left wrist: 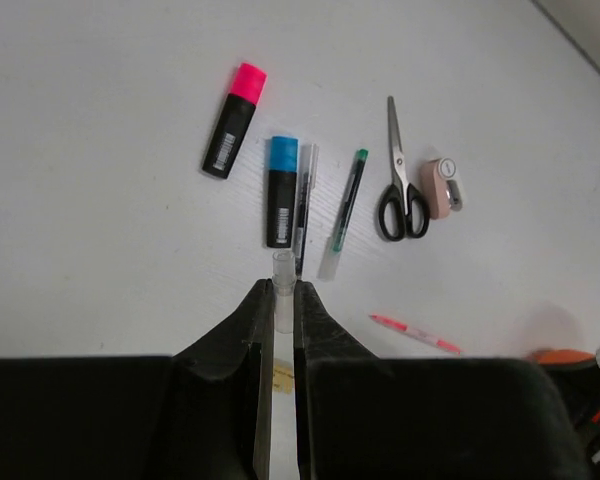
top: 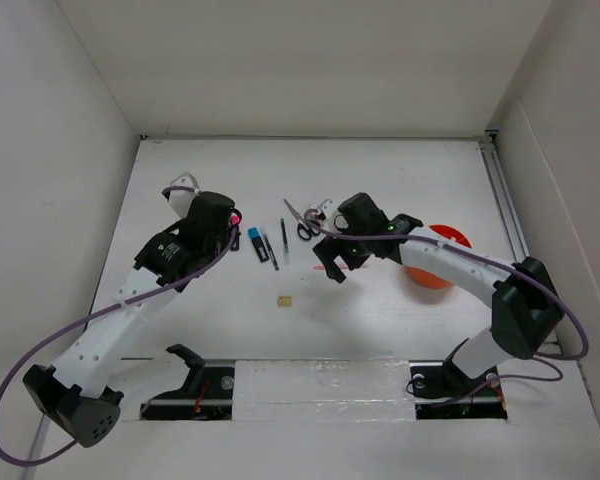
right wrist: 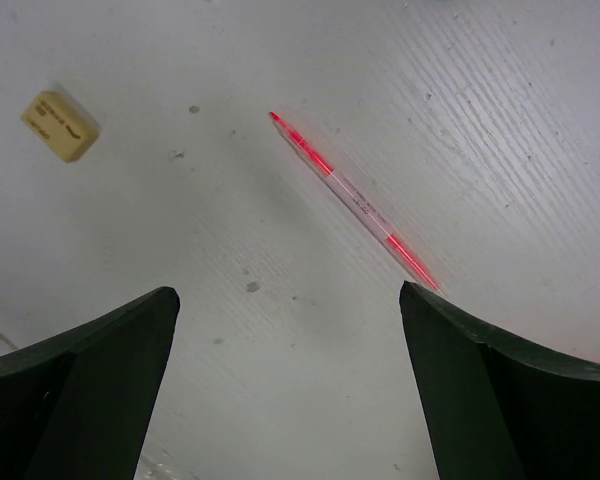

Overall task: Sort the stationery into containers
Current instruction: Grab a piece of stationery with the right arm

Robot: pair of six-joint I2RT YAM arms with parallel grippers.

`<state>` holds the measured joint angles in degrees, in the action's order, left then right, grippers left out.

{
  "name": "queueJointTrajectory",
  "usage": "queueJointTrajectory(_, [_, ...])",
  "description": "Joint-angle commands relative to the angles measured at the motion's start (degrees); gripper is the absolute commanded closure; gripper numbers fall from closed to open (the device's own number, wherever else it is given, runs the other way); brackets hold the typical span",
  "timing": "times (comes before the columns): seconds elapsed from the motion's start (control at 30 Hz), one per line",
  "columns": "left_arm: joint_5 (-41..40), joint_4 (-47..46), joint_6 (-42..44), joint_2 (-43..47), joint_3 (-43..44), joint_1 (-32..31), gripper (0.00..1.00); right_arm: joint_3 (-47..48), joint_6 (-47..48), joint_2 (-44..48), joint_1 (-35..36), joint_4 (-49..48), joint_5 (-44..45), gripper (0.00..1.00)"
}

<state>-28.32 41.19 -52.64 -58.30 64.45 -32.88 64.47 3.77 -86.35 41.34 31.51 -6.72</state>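
Note:
My left gripper (left wrist: 283, 286) (top: 230, 241) is shut on a thin clear pen-like tube (left wrist: 283, 300), held above the table. Ahead of it lie a pink-black marker (left wrist: 234, 120), a blue-black marker (left wrist: 282, 190), a dark pen (left wrist: 303, 208), a green-tipped pen (left wrist: 346, 200), black-handled scissors (left wrist: 400, 185) and a pinkish-white piece (left wrist: 442, 187). My right gripper (right wrist: 288, 292) (top: 332, 264) is open and empty, hovering over the red-orange pen (right wrist: 355, 200). The tan eraser (right wrist: 60, 125) (top: 284, 299) lies to its left. The orange cup (top: 442, 258) stands at the right, partly behind the right arm.
White walls close in the table on the left, back and right. The arm bases and a metal rail (top: 310, 385) run along the near edge. The right arm's forearm (top: 450, 262) crosses in front of the cup.

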Motion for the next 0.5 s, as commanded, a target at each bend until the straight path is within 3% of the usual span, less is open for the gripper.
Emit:
queueJointTrajectory(0.0, [2.55,0.13,6.41,2.05,-2.30,0.19,1.00,4.08,6.59,-2.85,0.67,0.84,-0.13,0.02])
queueJointTrajectory(0.47, [5.99,-2.78,10.02,7.06,-6.70,0.19,1.00,12.78,12.14,-18.41,-3.90,5.22,-3.55,0.05])
